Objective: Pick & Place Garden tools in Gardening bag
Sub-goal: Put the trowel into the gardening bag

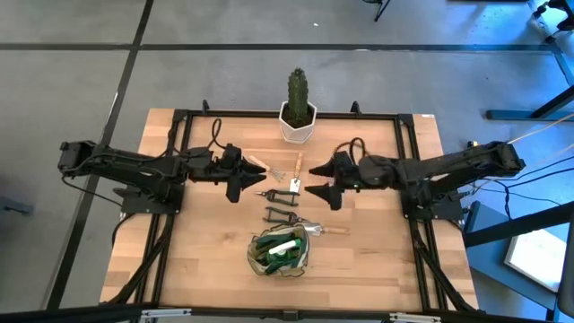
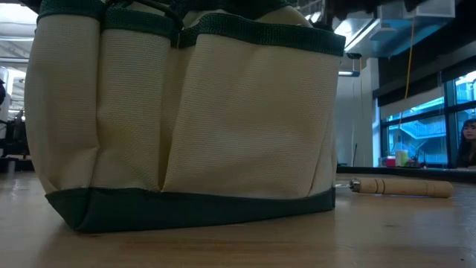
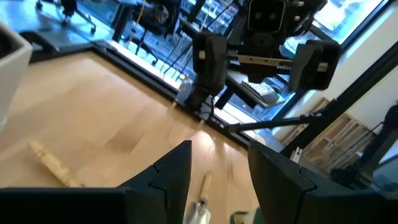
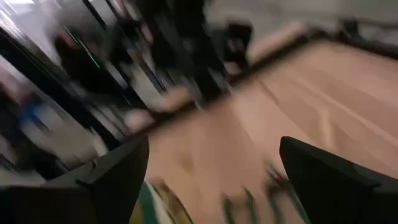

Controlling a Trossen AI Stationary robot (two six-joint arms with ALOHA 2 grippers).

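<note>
Centrally, olive-and-tan gardening bag (image 1: 280, 254), upright, green tools inside

Light wooden bench (image 1: 197, 260) with a black frame. On it: a white pot (image 1: 297, 126) holding a cactus at the far edge; the gardening bag (image 1: 280, 254) toward the near edge; between them, loose garden tools (image 1: 283, 190) (wooden handles, dark shears) — one wooden-handled tool (image 2: 401, 187) lies just beside the bag.
</note>
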